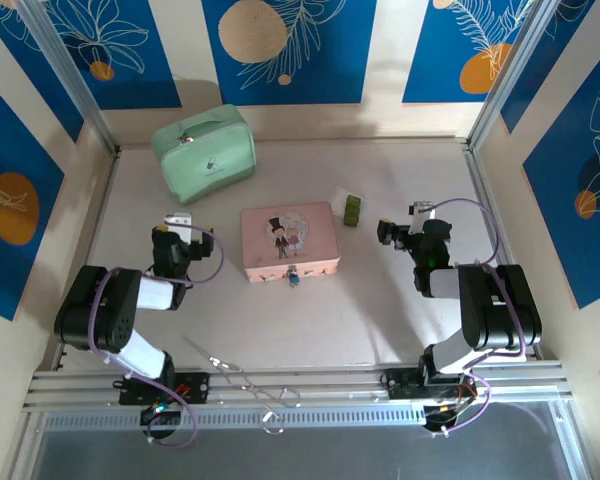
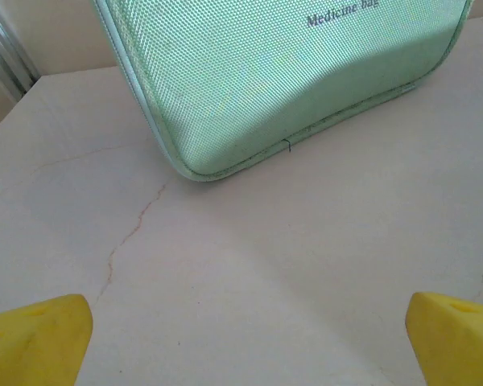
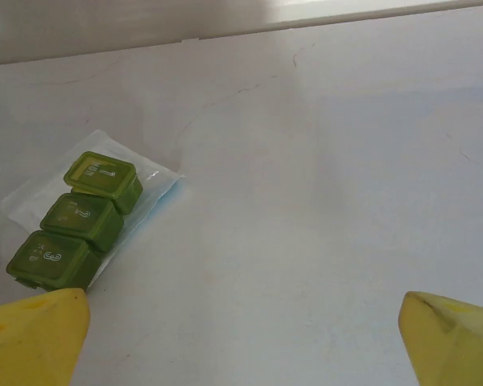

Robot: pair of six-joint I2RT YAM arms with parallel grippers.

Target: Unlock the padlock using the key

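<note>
The tiny silvery padlock (image 1: 294, 276), with a small blue part, hangs at the front edge of the pink tin (image 1: 288, 238) in the middle of the table. The key is hidden from me. My left gripper (image 1: 181, 224) is left of the tin, open and pointing at the mint-green bag (image 1: 204, 150). In the left wrist view its yellow fingertips (image 2: 34, 336) stand wide apart over bare table. My right gripper (image 1: 392, 231) is right of the tin, open, with nothing between its yellow fingertips (image 3: 451, 338). Both grippers are well apart from the padlock.
The mint-green bag (image 2: 274, 72) lies at the back left. A small olive-green block of three boxes (image 3: 76, 229) sits on a clear wrapper, behind the tin's right end (image 1: 351, 210). Thin wire loops (image 1: 248, 380) lie over the near rail. Walls close the sides.
</note>
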